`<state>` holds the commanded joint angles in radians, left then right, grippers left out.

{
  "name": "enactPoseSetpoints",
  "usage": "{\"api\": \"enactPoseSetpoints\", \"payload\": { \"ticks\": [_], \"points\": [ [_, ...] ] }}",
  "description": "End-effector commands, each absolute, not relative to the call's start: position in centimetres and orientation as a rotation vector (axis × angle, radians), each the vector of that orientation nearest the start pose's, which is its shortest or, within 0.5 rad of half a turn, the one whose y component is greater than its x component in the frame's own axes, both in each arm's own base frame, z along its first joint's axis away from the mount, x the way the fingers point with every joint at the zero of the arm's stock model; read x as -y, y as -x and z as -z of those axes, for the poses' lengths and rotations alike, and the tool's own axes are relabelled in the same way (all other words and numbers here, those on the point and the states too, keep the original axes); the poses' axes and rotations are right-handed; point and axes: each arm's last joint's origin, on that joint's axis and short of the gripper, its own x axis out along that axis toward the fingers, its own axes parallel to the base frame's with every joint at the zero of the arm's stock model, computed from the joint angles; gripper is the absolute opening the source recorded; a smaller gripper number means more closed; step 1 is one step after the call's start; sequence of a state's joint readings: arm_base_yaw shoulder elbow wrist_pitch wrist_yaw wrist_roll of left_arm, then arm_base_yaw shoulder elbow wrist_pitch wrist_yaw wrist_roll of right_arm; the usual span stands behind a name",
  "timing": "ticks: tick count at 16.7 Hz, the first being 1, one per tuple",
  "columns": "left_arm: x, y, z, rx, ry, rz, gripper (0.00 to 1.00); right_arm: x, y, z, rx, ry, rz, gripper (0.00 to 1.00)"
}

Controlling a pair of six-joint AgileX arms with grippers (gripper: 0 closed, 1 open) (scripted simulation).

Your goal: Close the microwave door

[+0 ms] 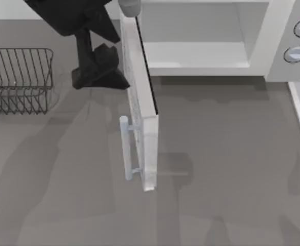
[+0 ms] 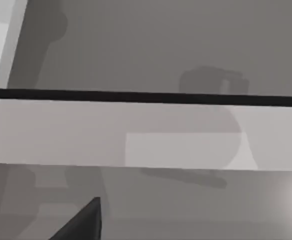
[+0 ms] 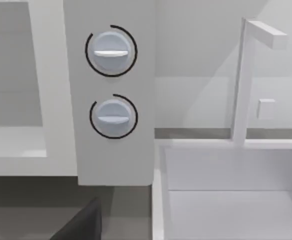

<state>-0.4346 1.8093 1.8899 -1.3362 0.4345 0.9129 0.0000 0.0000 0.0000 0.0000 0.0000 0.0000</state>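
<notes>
The microwave (image 1: 278,51) stands at the back of the table, its pale cavity (image 1: 196,51) exposed. The microwave door (image 1: 144,102) is swung wide open and juts out toward the table's front, with its bar handle (image 1: 124,148) on the left face. My left gripper (image 1: 111,77) hangs just left of the door's outer face, near the hinge end. The left wrist view looks closely along the door (image 2: 136,135) and its dark inner edge (image 2: 146,96). The right wrist view faces the microwave's side panel (image 3: 113,160) with its two knobs (image 3: 111,51).
A dark wire rack (image 1: 19,79) stands at the left of the table. A white sink basin (image 3: 225,190) with a faucet (image 3: 243,80) lies to the right of the microwave. Grey tabletop (image 1: 226,169) spreads in front.
</notes>
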Motion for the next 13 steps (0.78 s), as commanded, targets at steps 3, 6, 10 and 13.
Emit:
{"api": "enactPoseSetpoints", "payload": {
  "ticks": [3, 6, 10, 13],
  "points": [
    [17.3, -32.3, -31.9, -0.851, -0.728, 1.270, 1.00, 0.1, -10.6, -16.0, 0.000, 0.000, 0.000, 1.00],
    [17.9, -32.2, -30.7, -0.856, -0.728, 1.272, 1.00, 0.1, -10.6, -16.0, 0.000, 0.000, 0.000, 1.00],
    [17.9, -32.2, -30.7, -0.856, -0.728, 1.272, 0.92, 0.1, -10.6, -16.0, 0.000, 0.000, 0.000, 1.00],
    [17.9, -32.2, -30.7, -0.856, -0.728, 1.272, 0.70, 0.1, -10.6, -16.0, 0.000, 0.000, 0.000, 1.00]
  ]
}}
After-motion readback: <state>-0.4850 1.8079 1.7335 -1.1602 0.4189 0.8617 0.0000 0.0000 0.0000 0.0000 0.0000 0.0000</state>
